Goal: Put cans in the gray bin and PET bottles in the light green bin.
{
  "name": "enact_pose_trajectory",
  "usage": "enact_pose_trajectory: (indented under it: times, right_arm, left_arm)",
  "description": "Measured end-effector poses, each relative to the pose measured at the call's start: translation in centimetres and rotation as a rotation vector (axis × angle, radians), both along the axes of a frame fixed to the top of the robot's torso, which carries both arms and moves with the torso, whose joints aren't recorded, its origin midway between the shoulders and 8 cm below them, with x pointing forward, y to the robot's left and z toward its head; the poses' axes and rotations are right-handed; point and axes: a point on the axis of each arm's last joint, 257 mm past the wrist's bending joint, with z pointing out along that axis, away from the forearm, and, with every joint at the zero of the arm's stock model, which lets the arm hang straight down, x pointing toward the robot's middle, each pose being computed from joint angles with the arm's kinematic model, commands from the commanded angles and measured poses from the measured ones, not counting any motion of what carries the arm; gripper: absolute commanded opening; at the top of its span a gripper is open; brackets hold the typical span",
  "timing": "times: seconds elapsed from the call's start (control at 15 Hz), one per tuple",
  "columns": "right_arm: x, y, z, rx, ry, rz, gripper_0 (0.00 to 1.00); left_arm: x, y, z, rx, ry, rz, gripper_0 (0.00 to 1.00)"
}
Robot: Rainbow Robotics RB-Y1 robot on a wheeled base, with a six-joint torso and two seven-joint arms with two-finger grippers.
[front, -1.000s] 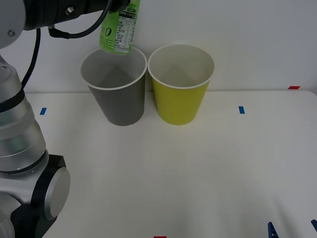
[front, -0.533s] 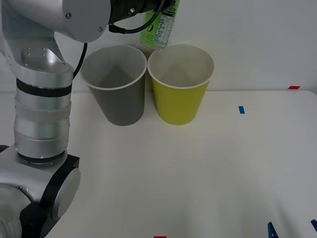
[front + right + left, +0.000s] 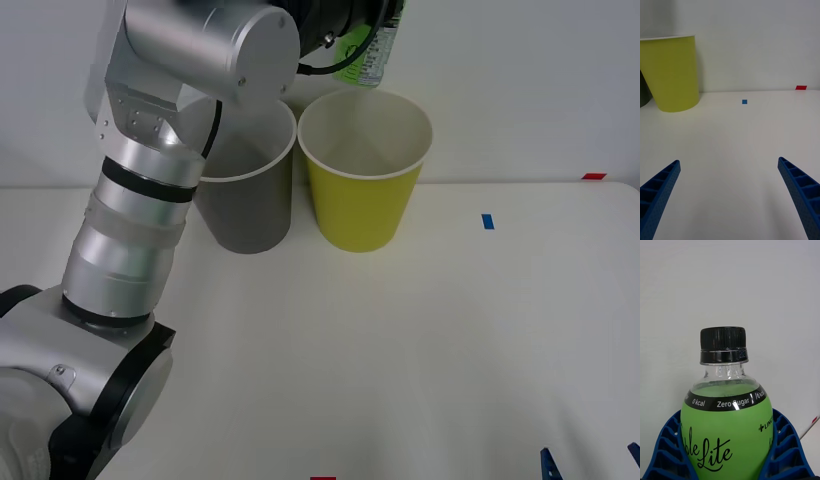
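Gray bin (image 3: 247, 205): upright on the table (image 3: 420, 340), interior partly hidden by the arm. Light green bin (image 3: 365, 170): upright, just beside it, pale inside, nothing seen within. Left gripper (image 3: 728, 450): blue fingers (image 3: 666, 450) clamped on the PET bottle (image 3: 726, 420), held above the light green bin's rim. Bottle: green label, black cap. Right gripper (image 3: 730, 195): low over the table, jaws wide, holding nothing.

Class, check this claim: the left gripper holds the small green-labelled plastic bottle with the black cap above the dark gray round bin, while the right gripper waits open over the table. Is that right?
Not quite. In the front view the left gripper holds the small green-labelled plastic bottle above the yellow-green round bin, not the dark gray round bin. The rest stands: the right gripper waits open over the table.
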Motion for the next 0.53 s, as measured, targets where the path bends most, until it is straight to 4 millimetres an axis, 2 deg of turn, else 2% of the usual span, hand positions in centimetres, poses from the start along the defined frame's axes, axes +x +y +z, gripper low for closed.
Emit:
enact_pose_trajectory:
  times: [0.2, 0.53]
  right_arm:
    - [0.0, 0.0, 0.0, 0.000, 0.000, 0.000, 0.90]
    - [0.0, 0.0, 0.0, 0.000, 0.000, 0.000, 0.89]
  left_arm:
    - [1.4, -1.0, -1.2, -0.046, 0.005, -0.011, 0.00]
    - [1.3, -1.8, -1.5, -0.073, 0.024, -0.026, 0.00]
